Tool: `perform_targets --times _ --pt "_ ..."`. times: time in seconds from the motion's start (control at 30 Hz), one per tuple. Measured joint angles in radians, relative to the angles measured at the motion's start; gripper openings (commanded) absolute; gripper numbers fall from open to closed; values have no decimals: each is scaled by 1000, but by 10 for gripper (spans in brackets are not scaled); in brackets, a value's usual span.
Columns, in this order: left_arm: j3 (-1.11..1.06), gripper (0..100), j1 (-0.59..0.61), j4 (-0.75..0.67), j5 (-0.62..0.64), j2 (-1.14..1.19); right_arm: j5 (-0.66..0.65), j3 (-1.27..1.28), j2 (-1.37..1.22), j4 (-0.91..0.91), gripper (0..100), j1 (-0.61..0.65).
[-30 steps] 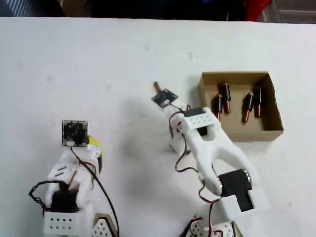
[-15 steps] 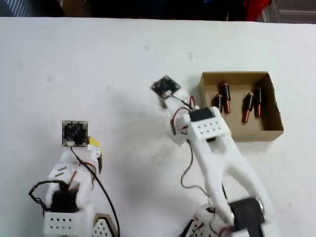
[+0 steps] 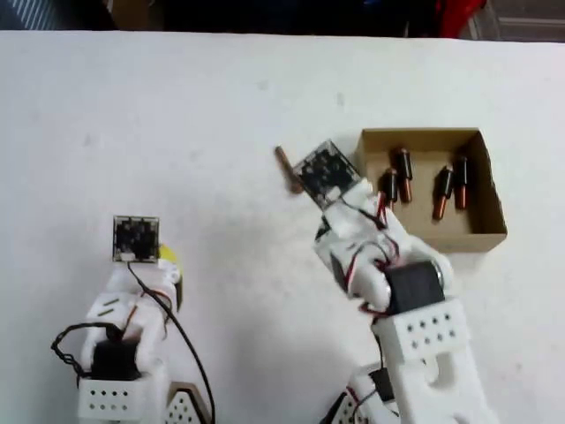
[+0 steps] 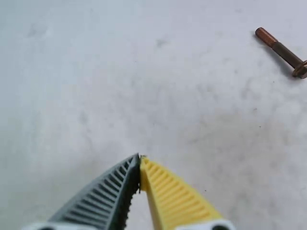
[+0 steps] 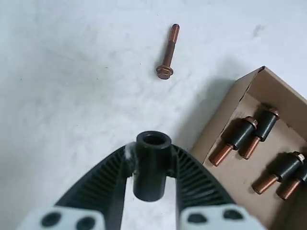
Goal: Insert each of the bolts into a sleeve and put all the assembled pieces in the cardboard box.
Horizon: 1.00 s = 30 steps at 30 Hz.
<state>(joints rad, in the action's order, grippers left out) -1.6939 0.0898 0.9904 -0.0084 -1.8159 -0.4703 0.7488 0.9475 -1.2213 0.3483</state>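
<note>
At the near left of the white table (image 3: 177,106) the left arm (image 3: 124,336) sits folded back, well apart from everything else. Its wrist view shows the left gripper (image 4: 139,163) over bare table, the grey and yellow fingers pressed tip to tip with nothing between them. Farther toward the middle of the table a single copper-coloured bolt (image 3: 284,164) lies flat on the surface, loose and untouched by either arm; the left wrist view shows it (image 4: 283,51) well away from the left fingertips, and the right wrist view shows it (image 5: 168,52) out beyond the right gripper, flanged head nearer the gripper and threaded end pointing away. Just right of the bolt, the right arm (image 3: 415,318) stretches forward from the near edge. The right gripper (image 5: 152,153) pinches a black sleeve (image 5: 152,165) upright between its dark ribbed fingers, the open bore facing up, above the table and beside the box's near corner. To the right stands the cardboard box (image 3: 459,237), open at the top, and in it lie four assembled pieces (image 3: 404,175), each a black sleeve with a copper bolt shank sticking out of it, lying as two close pairs.
</note>
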Motion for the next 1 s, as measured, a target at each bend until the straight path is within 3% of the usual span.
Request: perform_targets --times 0.17,0.23,0.43,0.7,0.9,1.0 --pt "0 23 0 0 -97 0 0 121 138 31 16 0" --pt "0 23 0 0 -103 0 6 172 187 63 16 0" --pt "0 23 0 0 -106 0 195 298 315 172 16 0" --pt "0 23 3 0 -120 0 227 460 405 318 16 0" --pt "0 23 46 0 -264 0 296 555 493 370 16 2" --pt "0 23 80 -26 -279 0 313 572 546 370 16 0"
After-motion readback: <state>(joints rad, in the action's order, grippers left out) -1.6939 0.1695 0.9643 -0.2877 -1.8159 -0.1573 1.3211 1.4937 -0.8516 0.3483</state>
